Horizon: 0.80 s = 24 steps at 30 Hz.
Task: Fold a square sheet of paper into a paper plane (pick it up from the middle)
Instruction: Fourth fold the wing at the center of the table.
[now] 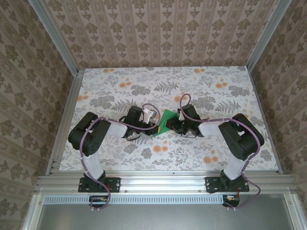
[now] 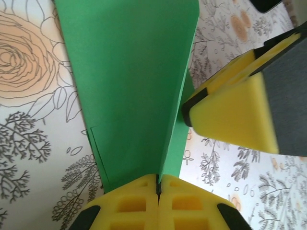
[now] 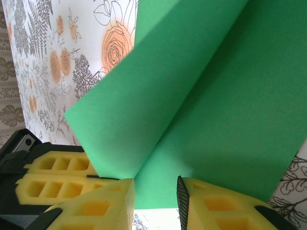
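The square sheet of paper (image 1: 166, 120), bright green, is folded along a centre crease into a V and held above the middle of the table. In the left wrist view the paper (image 2: 129, 86) narrows toward my left gripper (image 2: 157, 184), which is shut on its creased end. My left gripper (image 1: 154, 127) meets the sheet from the left and my right gripper (image 1: 173, 125) from the right. In the right wrist view the paper (image 3: 216, 96) fans upward. Its fold lies in the gap of my right gripper (image 3: 156, 196), whose jaws stand apart without pinching it. Both right fingers show beside the sheet.
The floral-patterned table (image 1: 120, 86) lies under both arms. Aluminium rails (image 1: 163, 181) run along the near edge and up the sides, with patterned walls (image 1: 163, 33) behind. My left gripper's yellow fingers (image 3: 53, 184) show at the lower left of the right wrist view.
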Each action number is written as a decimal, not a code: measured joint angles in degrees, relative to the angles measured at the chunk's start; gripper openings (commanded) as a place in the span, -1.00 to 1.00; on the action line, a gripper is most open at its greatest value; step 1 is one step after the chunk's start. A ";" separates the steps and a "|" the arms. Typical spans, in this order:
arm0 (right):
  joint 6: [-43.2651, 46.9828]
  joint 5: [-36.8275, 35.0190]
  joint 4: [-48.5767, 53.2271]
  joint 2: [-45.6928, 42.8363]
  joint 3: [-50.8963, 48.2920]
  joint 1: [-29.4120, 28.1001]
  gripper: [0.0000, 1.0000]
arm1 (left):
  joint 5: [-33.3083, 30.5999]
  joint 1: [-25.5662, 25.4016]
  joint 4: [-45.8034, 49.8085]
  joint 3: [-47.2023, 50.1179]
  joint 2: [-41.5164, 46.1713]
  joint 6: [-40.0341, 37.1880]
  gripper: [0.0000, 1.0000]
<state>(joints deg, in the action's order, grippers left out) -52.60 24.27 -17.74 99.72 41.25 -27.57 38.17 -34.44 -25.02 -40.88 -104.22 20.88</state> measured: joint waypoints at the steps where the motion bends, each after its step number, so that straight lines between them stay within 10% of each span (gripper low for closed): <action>1: 0.00 0.04 -0.11 0.15 0.07 0.00 -0.37 | 0.70 0.04 0.33 -0.20 0.00 0.20 -1.00; 24: 1.60 1.49 -4.00 2.38 1.68 1.14 -0.30 | 6.45 2.03 3.48 -3.52 -3.78 4.79 -1.00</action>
<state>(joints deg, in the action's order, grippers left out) -51.00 25.76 -21.74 102.10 42.94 -26.44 44.62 -32.40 -21.54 -44.40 -108.01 25.67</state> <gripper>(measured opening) 0.328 0.056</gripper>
